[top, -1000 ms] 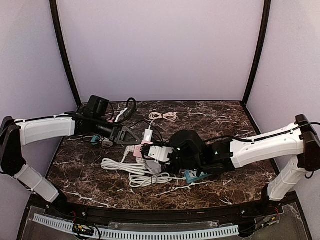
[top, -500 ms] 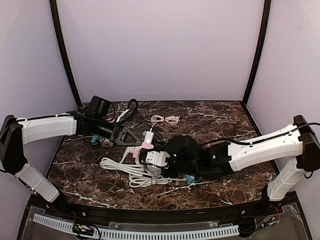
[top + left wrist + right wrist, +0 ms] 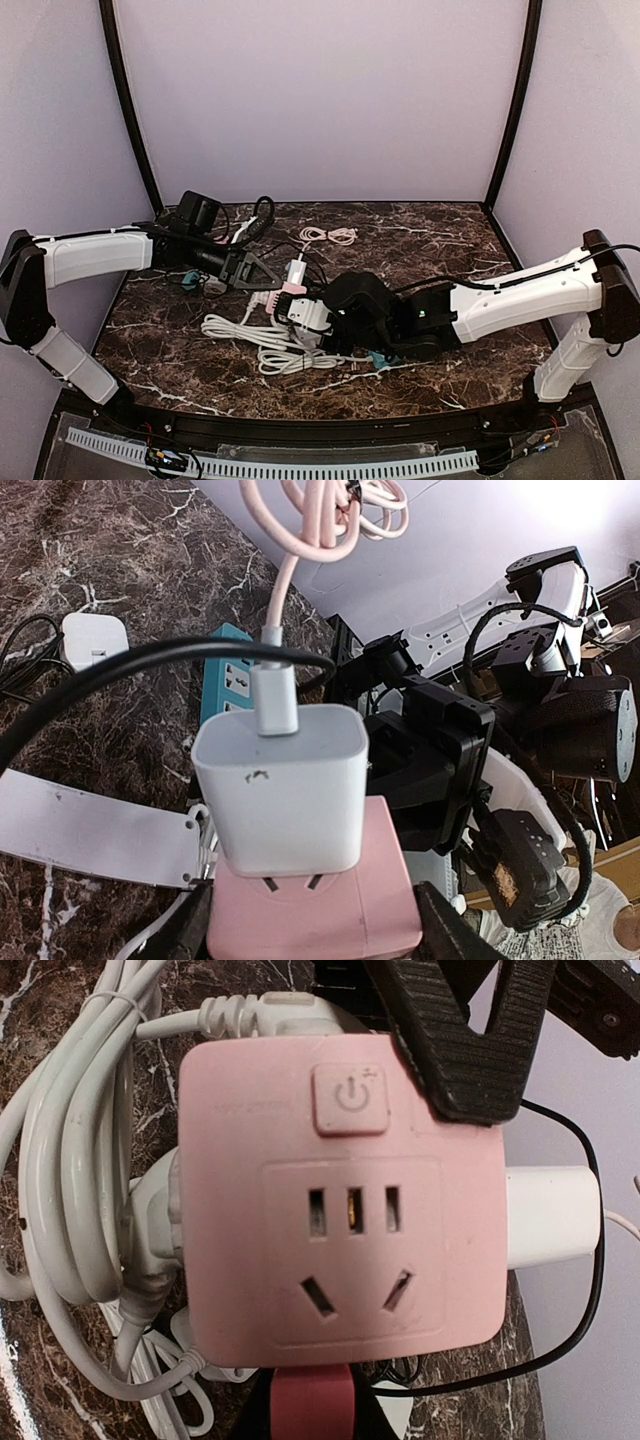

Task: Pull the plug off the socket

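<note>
My right gripper (image 3: pixel 300 310) is at the pink cube-shaped plastic socket (image 3: pixel 320 905), just left of centre in the top view, clamped by my left fingers (image 3: pixel 445 935); whether my right fingers are parted or closed I cannot tell; the white square charger plug (image 3: pixel 285 780) is still seated, pull not begun.

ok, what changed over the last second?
The right arm hardly moved, keeping its wrist close up to the pink socket; its jaws are hidden. Unchanged: the left gripper stays clamped on the socket, which has hardly moved, and the white plug is still seated in it.
</note>
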Controlling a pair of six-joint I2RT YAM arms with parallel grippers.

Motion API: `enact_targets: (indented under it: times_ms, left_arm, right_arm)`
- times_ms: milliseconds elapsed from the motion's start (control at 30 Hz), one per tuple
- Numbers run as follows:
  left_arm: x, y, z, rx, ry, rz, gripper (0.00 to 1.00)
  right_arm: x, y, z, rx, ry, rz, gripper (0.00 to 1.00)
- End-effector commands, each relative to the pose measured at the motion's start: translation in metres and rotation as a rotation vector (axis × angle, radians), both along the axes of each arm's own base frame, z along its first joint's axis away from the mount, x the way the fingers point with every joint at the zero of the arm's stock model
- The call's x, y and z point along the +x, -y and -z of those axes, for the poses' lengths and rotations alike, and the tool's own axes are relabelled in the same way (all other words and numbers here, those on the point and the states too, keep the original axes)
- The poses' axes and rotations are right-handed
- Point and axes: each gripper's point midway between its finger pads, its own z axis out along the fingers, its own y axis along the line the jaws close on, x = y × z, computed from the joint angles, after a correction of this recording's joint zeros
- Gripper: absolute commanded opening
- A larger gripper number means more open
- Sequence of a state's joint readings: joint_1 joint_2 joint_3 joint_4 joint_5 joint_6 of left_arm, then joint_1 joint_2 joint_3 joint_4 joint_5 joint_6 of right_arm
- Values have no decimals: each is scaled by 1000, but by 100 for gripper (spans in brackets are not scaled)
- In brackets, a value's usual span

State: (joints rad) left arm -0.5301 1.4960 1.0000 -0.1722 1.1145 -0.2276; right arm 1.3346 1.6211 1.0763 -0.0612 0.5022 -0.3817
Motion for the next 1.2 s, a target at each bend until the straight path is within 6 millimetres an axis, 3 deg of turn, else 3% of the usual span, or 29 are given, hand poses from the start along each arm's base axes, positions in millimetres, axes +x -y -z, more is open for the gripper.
enact_targets:
  times_ms: [0, 367, 967, 1167]
  left_arm:
    - [6, 4, -31, -61, 81, 5, 18]
    - [14, 1, -24, -12, 87, -33, 14]
    - [23, -3, -18, 4, 45, -55, 12]
    - [24, -4, -17, 5, 42, -59, 12]
  right_arm:
    - [8, -4, -19, 57, 22, 59, 0]
    - [5, -5, -23, 62, 10, 55, 0]
    - [-45, -32, -31, 68, -33, -157, 0]
    - [-48, -35, -35, 75, -33, -153, 0]
